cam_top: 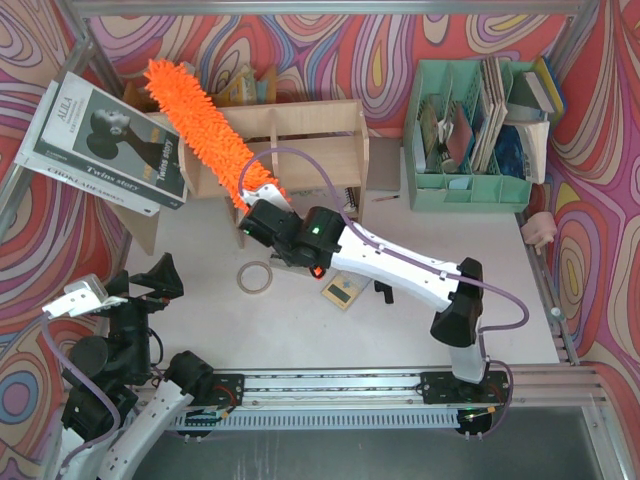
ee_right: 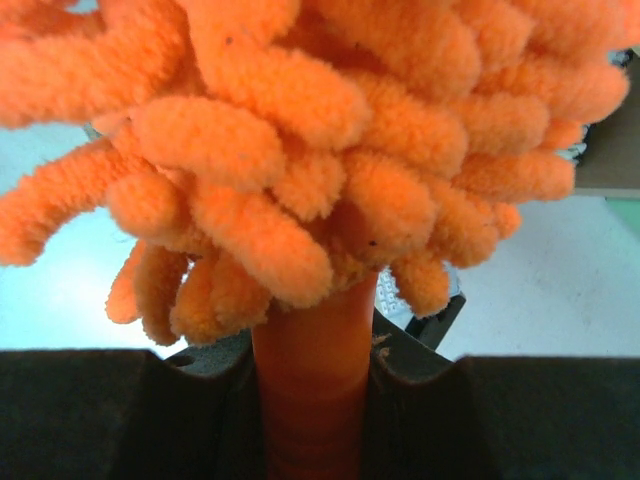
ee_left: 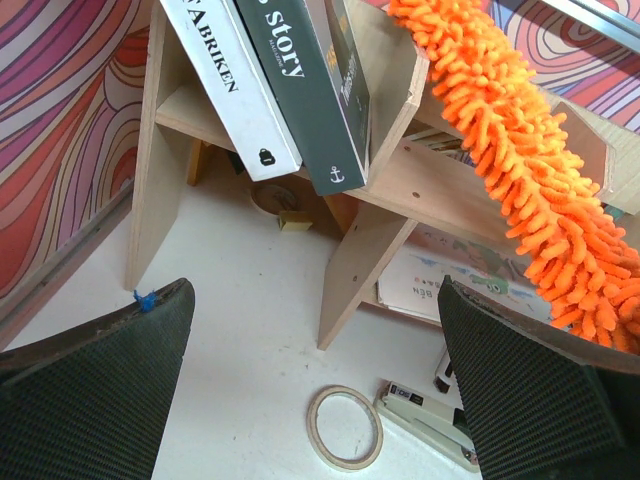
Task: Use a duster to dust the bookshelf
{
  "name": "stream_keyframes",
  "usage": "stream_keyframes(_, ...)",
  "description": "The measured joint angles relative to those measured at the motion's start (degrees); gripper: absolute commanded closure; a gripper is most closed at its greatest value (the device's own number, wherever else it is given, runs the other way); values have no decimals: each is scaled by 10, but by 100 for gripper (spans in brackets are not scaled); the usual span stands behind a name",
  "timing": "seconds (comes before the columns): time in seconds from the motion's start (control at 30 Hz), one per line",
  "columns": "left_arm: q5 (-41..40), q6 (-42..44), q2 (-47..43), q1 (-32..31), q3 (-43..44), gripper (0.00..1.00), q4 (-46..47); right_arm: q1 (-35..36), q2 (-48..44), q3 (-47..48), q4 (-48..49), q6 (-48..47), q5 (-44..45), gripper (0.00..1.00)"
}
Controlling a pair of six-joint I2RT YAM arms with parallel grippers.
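Top view, right gripper [cam_top: 258, 208]: closed tight on the duster's handle, just in front of the bookshelf, near the middle of the table.
Top view, duster [cam_top: 200, 118]: slants over the left half of the bookshelf [cam_top: 310, 118], fluffy tip toward 11 o'clock, handle end toward 5 o'clock.
Top view, bookshelf: stands at the far side of the table, around 12 o'clock, with a big grey book [cam_top: 105, 140] leaning at its 9 o'clock end.
Top view, left gripper [cam_top: 140, 282]: fully open and holding nothing, down at 8 o'clock, well apart from the duster.
Top view, table [cam_top: 450, 240]: a tape roll [cam_top: 256, 277] lies at 6 o'clock of the shelf; a green organiser [cam_top: 470, 185] stands at 2 o'clock.
Left wrist view, left gripper [ee_left: 315, 300]: its 2 dark fingers [ee_left: 90, 390] stand wide apart (nothing held between them).
Left wrist view, duster [ee_left: 510, 130]: crosses the bookshelf [ee_left: 400, 180] from 12 o'clock down to 3 o'clock.
Left wrist view, books [ee_left: 300, 90]: 2 lean on the upper tier at 11 o'clock.
Left wrist view, floor items: tape roll [ee_left: 312, 428] and a stapler [ee_left: 425, 420] just beside it, at 6 o'clock.
Right wrist view, right gripper [ee_right: 315, 400]: both fingers [ee_right: 120, 420] press the orange handle [ee_right: 315, 380] between them.
Right wrist view, duster [ee_right: 300, 150]: its orange strands fill the view from 9 to 3 o'clock.
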Motion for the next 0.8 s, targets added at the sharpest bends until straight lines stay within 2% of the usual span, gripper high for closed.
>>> stream_keyframes(0.37, 0, -2, 0, 0, 0, 2, 0, -31, -34, -22, -34, 26, 9, 100)
stream_keyframes(0.8, 0, -2, 0, 0, 0, 2, 0, -19, -49, -25, 31, 26, -70, 100)
